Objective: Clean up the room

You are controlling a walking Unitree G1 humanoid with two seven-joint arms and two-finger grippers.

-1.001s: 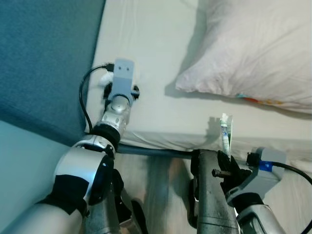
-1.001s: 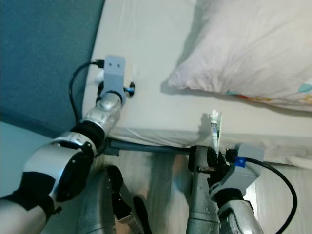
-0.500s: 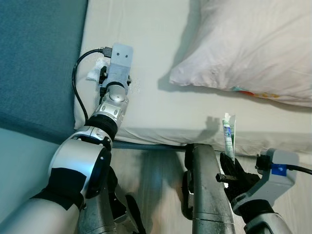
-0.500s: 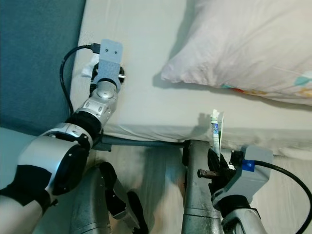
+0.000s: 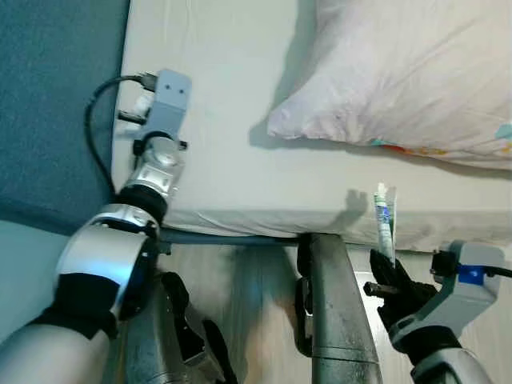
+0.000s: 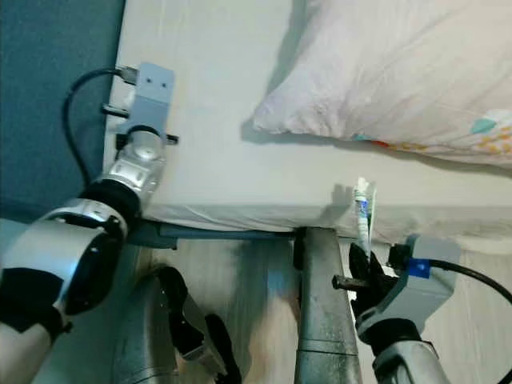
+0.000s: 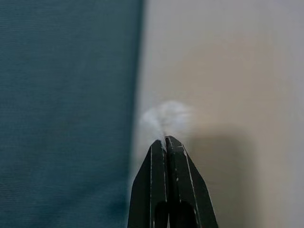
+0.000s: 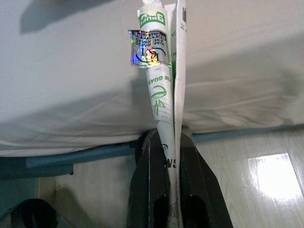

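My left gripper (image 7: pixel 165 139) is shut on a small white fluffy wad (image 7: pixel 164 118) at the left edge of the bed's white sheet (image 5: pixel 232 96), right beside the teal panel (image 7: pixel 61 104). From the head, the left wrist's grey camera block (image 5: pixel 166 94) hides the fingers, and a bit of the wad (image 5: pixel 142 105) peeks out beside it. My right gripper (image 5: pixel 390 270) is shut on a white and green packaging wrapper (image 8: pixel 160 76). The wrapper (image 5: pixel 385 224) stands upright in front of the bed's near edge.
A large white pillow (image 5: pixel 408 72) lies on the bed at the right. A grey bed frame rail (image 5: pixel 232 238) runs under the mattress. Below are a pale wooden floor (image 5: pixel 248 288) and my own metal legs (image 5: pixel 336 320). The teal panel (image 5: pixel 48 96) borders the bed on the left.
The whole picture has shifted, so the camera moved. The left arm now reaches a little further along the bed's left edge. Both grippers keep their holds.
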